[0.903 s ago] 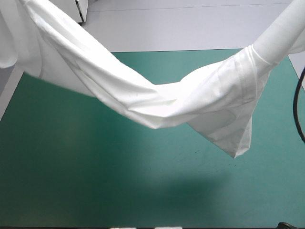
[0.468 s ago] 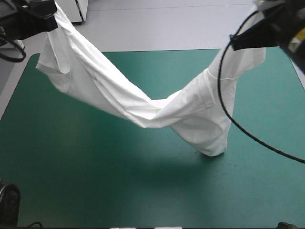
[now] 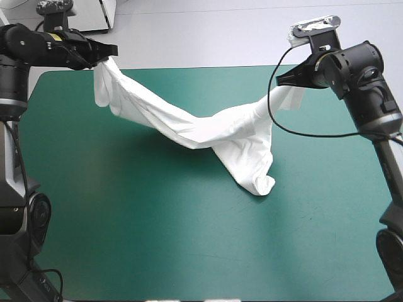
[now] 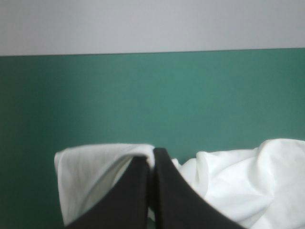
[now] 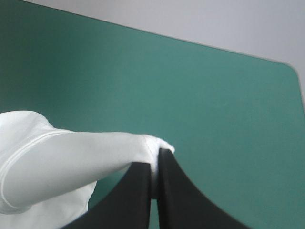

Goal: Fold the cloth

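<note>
**rigwatcher:** How are your cams set up?

**me:** I run three. The high view sits above and behind the robot, facing forward and down. It's far enough back that I get nearly the whole table (image 3: pixel 189 251), with the far edge at 12 o'clock. In that view the left gripper (image 3: pixel 112 49) is at 10 o'clock and the right gripper (image 3: pixel 280 80) at 2.

**rigwatcher:** And the wrists?

**me:** Each one looks along its own gripper from super close. The left one looks almost level across the table to an edge ahead. The right one is tilted and catches a rounded corner. All three share the T-shirt (image 3: pixel 208 129) and the table.
</note>
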Motion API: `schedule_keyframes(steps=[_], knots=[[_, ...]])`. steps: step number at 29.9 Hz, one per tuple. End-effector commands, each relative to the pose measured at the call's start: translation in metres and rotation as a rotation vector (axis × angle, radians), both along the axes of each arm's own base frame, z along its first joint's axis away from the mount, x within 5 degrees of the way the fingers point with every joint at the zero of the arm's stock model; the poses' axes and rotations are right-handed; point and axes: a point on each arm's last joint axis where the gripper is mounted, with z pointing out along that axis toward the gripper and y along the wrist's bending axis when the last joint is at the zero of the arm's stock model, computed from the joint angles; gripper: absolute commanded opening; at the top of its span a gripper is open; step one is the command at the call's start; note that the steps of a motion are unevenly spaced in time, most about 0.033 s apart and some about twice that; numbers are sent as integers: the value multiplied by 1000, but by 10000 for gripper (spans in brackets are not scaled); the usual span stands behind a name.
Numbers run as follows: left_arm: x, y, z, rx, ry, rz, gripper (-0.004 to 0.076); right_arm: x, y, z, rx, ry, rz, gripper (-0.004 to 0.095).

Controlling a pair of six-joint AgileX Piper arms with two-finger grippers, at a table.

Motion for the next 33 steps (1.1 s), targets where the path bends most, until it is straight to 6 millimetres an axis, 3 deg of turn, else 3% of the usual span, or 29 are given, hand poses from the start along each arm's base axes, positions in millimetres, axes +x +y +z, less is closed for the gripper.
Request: schedule_keyframes(steps=[1,8,14,23,29,33], knots=[[17,1,0,-18,-101,29,-22,26,-20,-7,94,-51,-14,-17],[90,2,-79,-17,-15,55,-22,81,-33,-68,137,52,-35,-17],[123,3,-123,-29,1,87,-22,115,-33,-104,141,60,-40,-16],[147,9,-157,30,-35,135,-22,150,-29,-142,142,111,-48,-17],[158,10,-191,49,44,130,-22,157,-33,-164,154,186,-79,-16],[161,11,-202,70,65,131,-22,158,-39,-173,159,229,-95,-16]])
